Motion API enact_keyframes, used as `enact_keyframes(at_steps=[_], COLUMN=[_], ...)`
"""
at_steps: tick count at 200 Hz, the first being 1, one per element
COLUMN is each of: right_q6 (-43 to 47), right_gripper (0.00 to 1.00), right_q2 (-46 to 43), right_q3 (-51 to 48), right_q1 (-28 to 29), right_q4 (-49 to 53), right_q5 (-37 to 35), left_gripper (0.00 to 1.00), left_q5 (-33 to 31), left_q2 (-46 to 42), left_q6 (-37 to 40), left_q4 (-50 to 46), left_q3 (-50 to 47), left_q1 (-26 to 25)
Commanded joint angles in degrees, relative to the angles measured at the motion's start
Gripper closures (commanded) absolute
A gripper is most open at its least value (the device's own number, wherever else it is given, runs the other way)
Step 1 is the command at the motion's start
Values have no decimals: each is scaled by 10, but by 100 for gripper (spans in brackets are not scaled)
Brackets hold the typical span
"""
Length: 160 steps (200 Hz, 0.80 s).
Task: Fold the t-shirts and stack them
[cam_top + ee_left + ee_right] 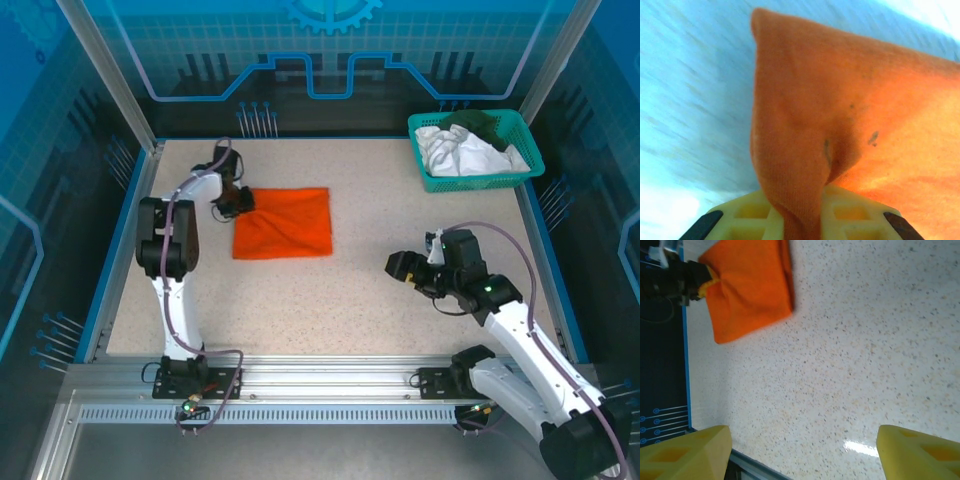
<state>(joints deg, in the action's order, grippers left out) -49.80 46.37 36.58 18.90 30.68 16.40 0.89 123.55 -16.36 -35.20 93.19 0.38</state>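
The orange t-shirt (283, 222), lying left of centre on the counter (350, 320), is clamped at its left corner by the left gripper (240, 203), presumably for folding; the right gripper (400, 266) is held with jaws apart.

One t-shirt (283, 222) lies left of the table's (350, 300) centre. More t-shirts (458, 152) sit in a basket (480, 181) at its far-right corner.

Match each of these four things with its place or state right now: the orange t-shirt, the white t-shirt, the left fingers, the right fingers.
Column one:
1. orange t-shirt
2. white t-shirt
3. left fingers
4. right fingers

Column two:
A. open, above the table
B. in the teal basket
C. pinching orange cloth
D. lying folded on the table

Pairs: 1-D, 2-B, 3-C, 4-A
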Motion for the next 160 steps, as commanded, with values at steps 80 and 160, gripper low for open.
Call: enact_keyframes(at_steps=[80,160], right_q6=[-14,3], right_gripper=[22,22], right_q2=[-8,-9], right_q3=[32,9], right_q1=[-14,-36], right_q4=[80,54], right_q5=[-27,5], left_gripper=[17,1], left_q5=[-125,-131], left_q2=[54,96], left_q6=[-63,-142], left_q4=[-203,-212], left_q3=[291,313], left_q1=[41,-118])
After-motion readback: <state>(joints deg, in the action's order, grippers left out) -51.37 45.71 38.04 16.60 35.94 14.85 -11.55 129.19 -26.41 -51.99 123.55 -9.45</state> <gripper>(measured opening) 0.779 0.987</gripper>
